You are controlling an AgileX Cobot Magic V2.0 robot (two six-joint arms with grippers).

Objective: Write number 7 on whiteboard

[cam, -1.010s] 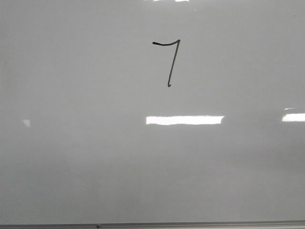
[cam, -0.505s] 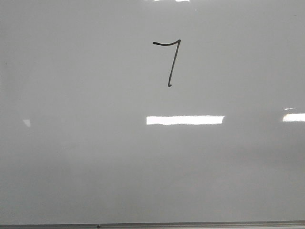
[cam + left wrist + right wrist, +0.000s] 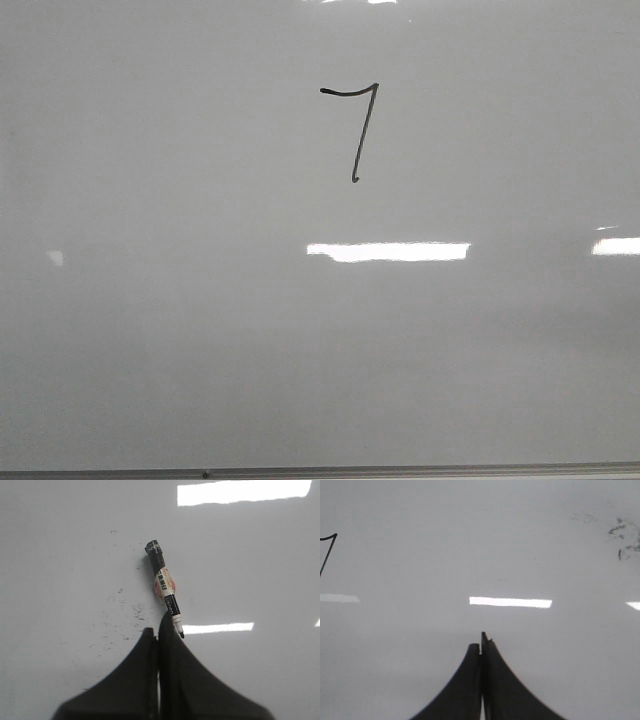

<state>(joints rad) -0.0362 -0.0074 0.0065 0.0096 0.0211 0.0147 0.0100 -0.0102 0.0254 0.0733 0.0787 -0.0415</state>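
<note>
The whiteboard (image 3: 180, 330) is filling almost all of the front view, and its thin grey bottom edge is running along the near side. The number 7 (image 3: 355, 130) is sitting on the far half of the board, a little right of the middle. Its black top bar is slightly wavy and its long stem is slanting down toward the left. Bright white light reflections (image 3: 388, 251) are shining on the glossy surface nearer than the digit. No arm is showing in this view.

In the left wrist view, the left gripper (image 3: 158, 632) is hanging over the board with its two black fingers pressed together, and nothing is sitting between them. A marker (image 3: 164, 589) is lying flat on the board just beyond the fingertips. Its black cap end is pointing away from the gripper and its thin tip is lying right beside one fingertip; I cannot tell if they are touching. Small dark ink specks (image 3: 120, 615) are scattered on the board beside the marker.

In the right wrist view, the right gripper (image 3: 482, 642) is also closed on nothing, above a bare part of the board. A corner of the 7 (image 3: 327, 550) is showing at the edge of that picture, and some dark smudges (image 3: 625, 537) are marking the board at the opposite side.
</note>
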